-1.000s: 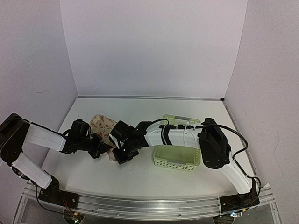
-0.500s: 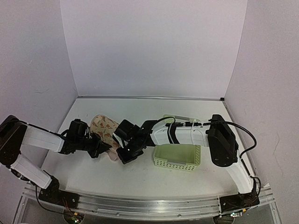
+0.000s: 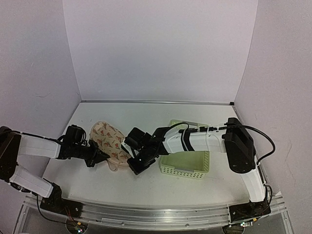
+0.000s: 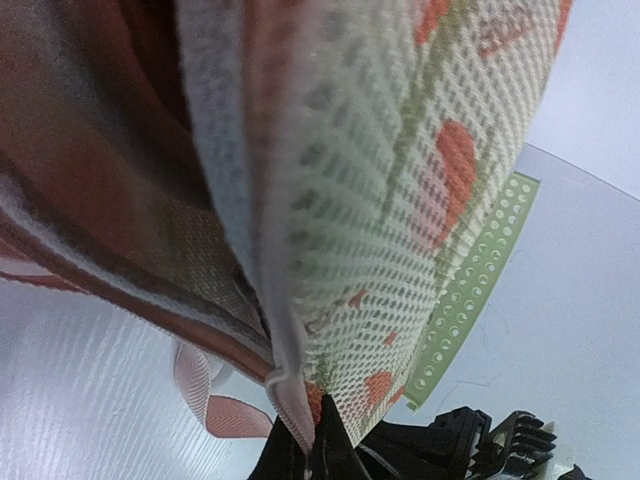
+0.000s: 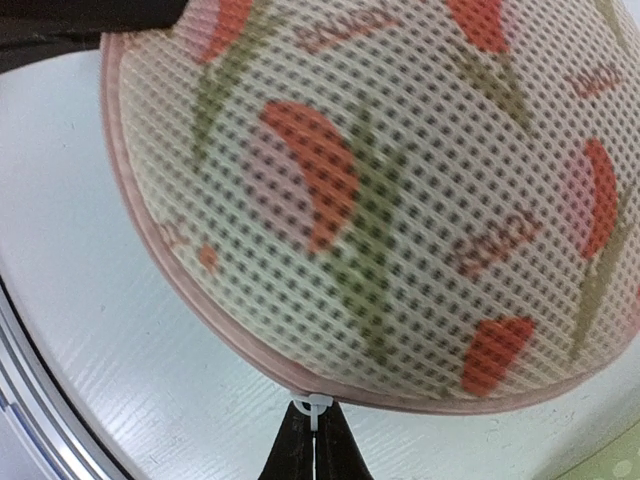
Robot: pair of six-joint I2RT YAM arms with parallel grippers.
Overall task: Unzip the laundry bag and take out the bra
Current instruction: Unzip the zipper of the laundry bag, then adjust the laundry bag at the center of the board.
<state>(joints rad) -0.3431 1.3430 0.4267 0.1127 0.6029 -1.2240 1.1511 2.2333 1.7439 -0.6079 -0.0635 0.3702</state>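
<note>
The laundry bag (image 3: 109,140) – one only, a domed oval pouch of cream mesh printed with red-and-green motifs – lies on the white worktop (image 3: 146,187), left of centre, between the two grippers. There is also one pale green perforated plastic basket (image 3: 185,165), to the right of the bag and apart from it, partly under the right arm.

The left gripper (image 3: 100,157) meets the bag's near-left rim. In the left wrist view its dark fingers (image 4: 325,452) are together, clamped on the pink-bound rim.

The right gripper (image 3: 131,163) meets the near-right rim. In the right wrist view its fingers (image 5: 300,452) are pinched shut on one small white zip pull (image 5: 312,404) just below the rim.

One loop of pink strap (image 4: 215,398) hangs below the rim onto the worktop. Beside it, darker pinkish-brown layers show inside the bag – bra or lining, I cannot tell which.

Small reddish lettering (image 5: 350,30) is printed among the motifs, repeated several times, but it is too blurred to read. No brand or label can be made out.
</note>
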